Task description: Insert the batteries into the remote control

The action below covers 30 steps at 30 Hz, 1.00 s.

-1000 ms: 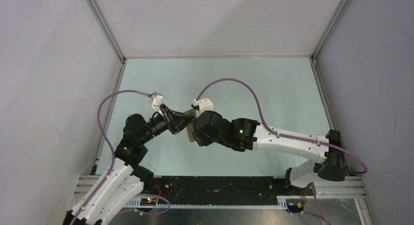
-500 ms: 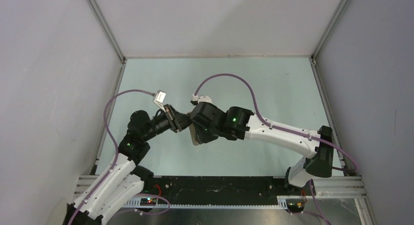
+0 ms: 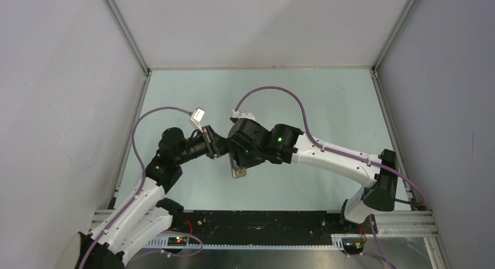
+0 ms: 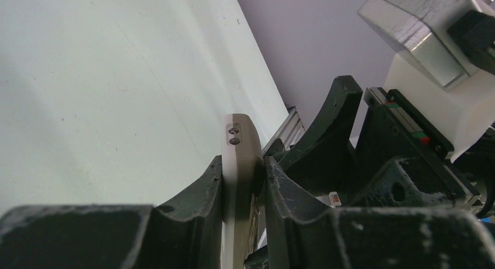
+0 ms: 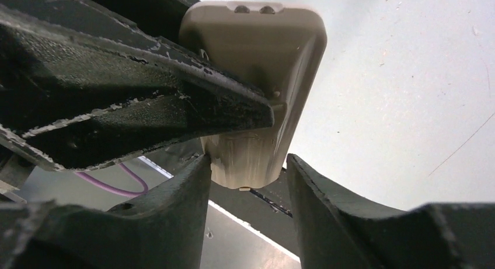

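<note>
The remote control (image 4: pixel 239 158) shows its beige-grey edge and stands edgewise in my left gripper (image 4: pixel 240 164), which is shut on its two flat faces. In the top view the remote control (image 3: pixel 239 171) pokes out below the two grippers, held above the table. My right gripper (image 5: pixel 248 164) straddles one end of the remote control (image 5: pixel 262 59). Its left finger (image 5: pixel 181 187) touches the side and its right finger (image 5: pixel 315 187) stands off with a gap, so the jaws are open. In the top view the left gripper (image 3: pixel 219 146) and right gripper (image 3: pixel 236 160) meet. The batteries are out of view.
The pale green table (image 3: pixel 327 111) lies under both arms, boxed in by grey walls. A black metal rail (image 3: pixel 262 219) runs along the near edge. Purple cables (image 3: pixel 274 91) loop over each wrist.
The right gripper's jaws have spread wider around the remote. The left wrist has shifted a little to the right, and the remote's end now sticks out toward the near edge.
</note>
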Motion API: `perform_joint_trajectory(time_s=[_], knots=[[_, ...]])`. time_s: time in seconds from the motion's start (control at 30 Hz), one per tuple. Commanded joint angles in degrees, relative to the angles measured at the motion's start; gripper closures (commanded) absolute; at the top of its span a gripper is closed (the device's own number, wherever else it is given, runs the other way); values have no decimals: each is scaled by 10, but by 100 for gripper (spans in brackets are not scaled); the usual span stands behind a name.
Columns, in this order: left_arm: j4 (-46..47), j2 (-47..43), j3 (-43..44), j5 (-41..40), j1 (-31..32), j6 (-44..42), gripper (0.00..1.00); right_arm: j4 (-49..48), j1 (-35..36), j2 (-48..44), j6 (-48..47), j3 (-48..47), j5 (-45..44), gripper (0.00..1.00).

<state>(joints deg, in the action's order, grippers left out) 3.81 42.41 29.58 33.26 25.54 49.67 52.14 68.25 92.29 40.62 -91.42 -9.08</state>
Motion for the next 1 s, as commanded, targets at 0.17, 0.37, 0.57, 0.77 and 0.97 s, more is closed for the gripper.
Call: perform_joint_trajectory(time_s=[0.17,0.37,0.57,0.77,0.97], knots=[[-21,46,68,20,-10,6,100,-30,-20,-51,19,6,0,31],[-23,83,92,35,-19,26,100,-132,-19,-127,27,89,1,5],[-24,113,117,62,-25,47,100,-227,-22,-201,62,179,-11,1],[-14,127,152,126,-28,108,100,-311,-50,-259,92,249,35,6],[-12,111,183,185,-31,157,100,-344,-51,-276,63,250,73,7]])
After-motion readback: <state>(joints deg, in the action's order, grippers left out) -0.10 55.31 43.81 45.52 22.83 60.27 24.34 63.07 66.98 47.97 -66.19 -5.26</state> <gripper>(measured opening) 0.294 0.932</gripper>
